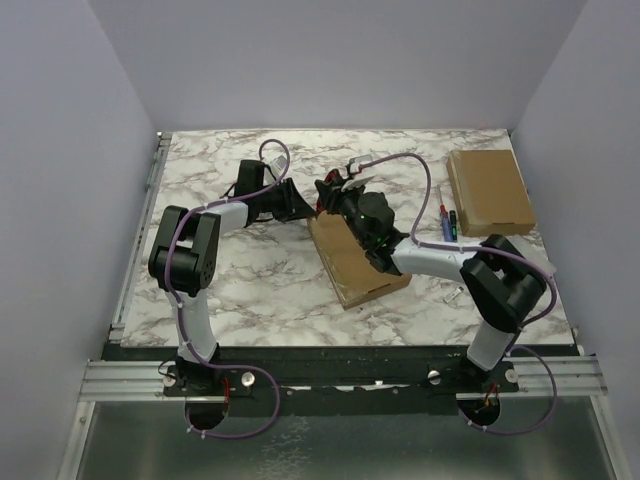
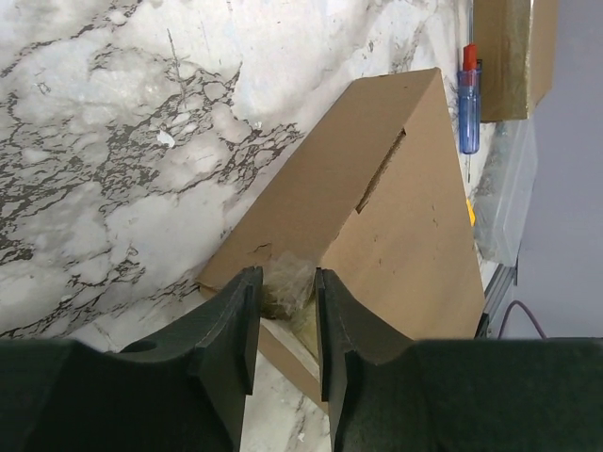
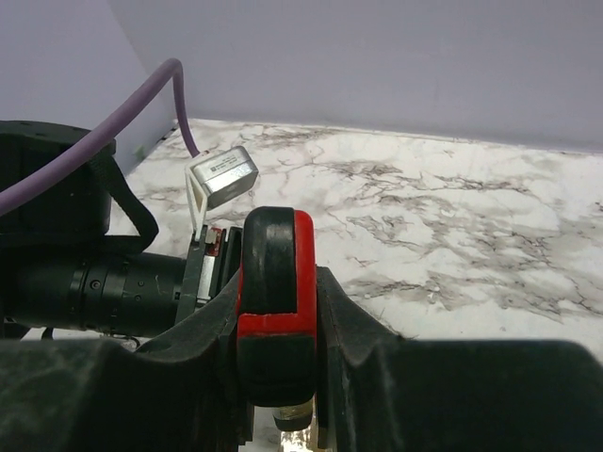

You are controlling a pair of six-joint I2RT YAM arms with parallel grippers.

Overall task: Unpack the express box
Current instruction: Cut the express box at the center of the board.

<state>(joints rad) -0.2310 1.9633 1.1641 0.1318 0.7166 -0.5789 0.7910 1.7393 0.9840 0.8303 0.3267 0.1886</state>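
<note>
Left wrist view: our left gripper [image 2: 285,279] stands with its jaws narrowed to a slim gap around a crumpled wad of wrapping [image 2: 288,292] at the nearest corner of the express box [image 2: 396,217], though we cannot tell whether the pads are pinching it. Beyond the fingertips the flat cardboard box lies on the marble table [image 2: 94,141]. We judge it light and stiff, apt to slide if tugged, so the soft wad or the edge looks the best hold. Opposite, our right gripper [image 3: 275,303] is clamped on a red-and-black tool [image 3: 273,254].
</note>
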